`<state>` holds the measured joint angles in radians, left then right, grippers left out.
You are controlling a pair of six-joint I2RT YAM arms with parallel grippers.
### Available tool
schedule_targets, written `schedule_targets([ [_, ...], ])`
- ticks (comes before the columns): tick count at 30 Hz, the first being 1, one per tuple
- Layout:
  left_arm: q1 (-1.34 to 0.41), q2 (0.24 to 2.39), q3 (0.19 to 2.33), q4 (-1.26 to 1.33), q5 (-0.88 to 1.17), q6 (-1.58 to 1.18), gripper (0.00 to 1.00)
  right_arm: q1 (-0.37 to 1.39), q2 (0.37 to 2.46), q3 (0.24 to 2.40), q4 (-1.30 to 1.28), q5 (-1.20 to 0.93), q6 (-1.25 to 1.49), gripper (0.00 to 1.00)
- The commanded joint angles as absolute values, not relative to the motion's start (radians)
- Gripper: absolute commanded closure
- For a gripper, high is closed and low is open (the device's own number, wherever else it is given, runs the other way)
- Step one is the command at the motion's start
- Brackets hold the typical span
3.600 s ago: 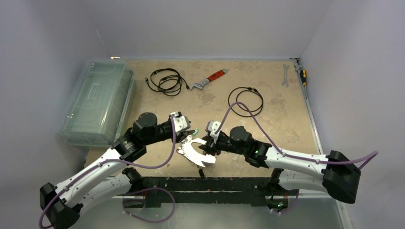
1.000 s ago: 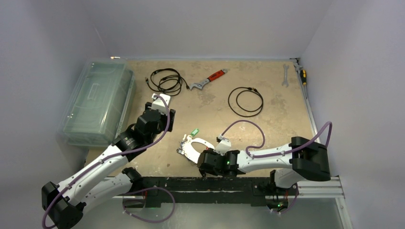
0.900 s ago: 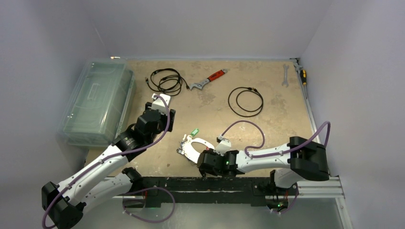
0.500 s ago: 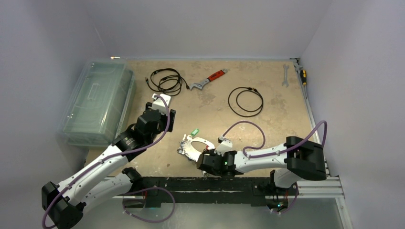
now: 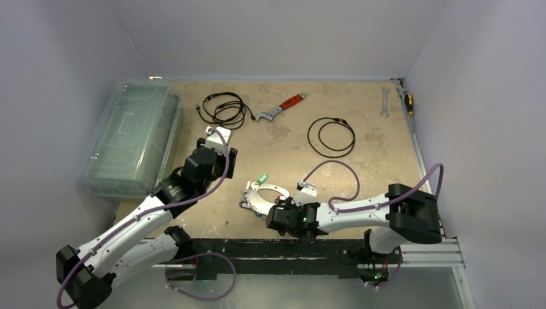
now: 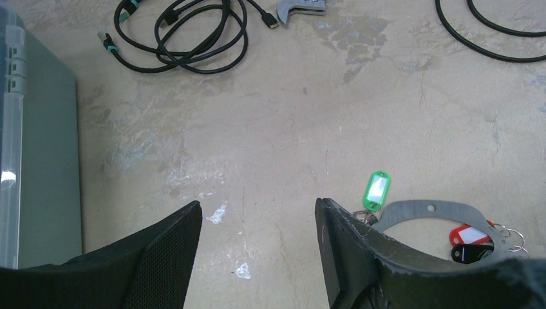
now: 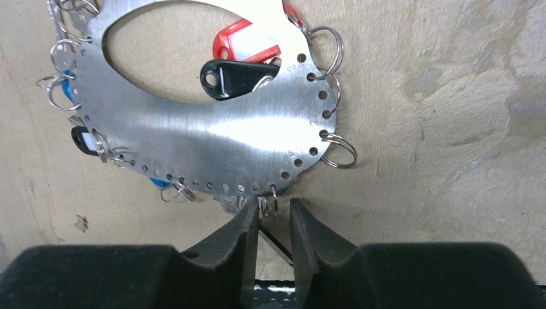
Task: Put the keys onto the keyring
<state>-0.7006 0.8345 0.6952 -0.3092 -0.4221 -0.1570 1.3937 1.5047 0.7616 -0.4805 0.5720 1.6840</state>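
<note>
where the worktop [image 7: 451, 129] reaches its near edge, the right pincer [image 7: 273, 214] lies low, jaws narrowly parted around a small split ring [image 7: 268, 206] on the keyring [image 7: 212, 148] rim, with nothing visibly pinched. the keyring lies flat just ahead, so its edge rings can be approached sideways. a red key tag [image 7: 248, 40] and a black key tag [image 7: 235, 76] rest inside its opening. a green key tag [image 6: 377, 190] touches the far rim; whether it is attached i cannot tell. beyond, the left pincer [image 6: 257, 215] hovers released and empty, likely leaving room. coiled cables [image 6: 180, 38] lie farthest.
</note>
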Motion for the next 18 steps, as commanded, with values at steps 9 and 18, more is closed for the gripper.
schedule_targets([
  [9, -0.696, 0.833, 0.696, -0.285, -0.407, -0.155, 0.36, 1.391, 1.499, 0.779, -0.479, 0.663, 1.654, 0.81],
  [18, -0.696, 0.841, 0.696, -0.286, -0.403, -0.154, 0.36, 1.39, 1.517, 0.771, -0.448, 0.655, 1.644, 0.8],
])
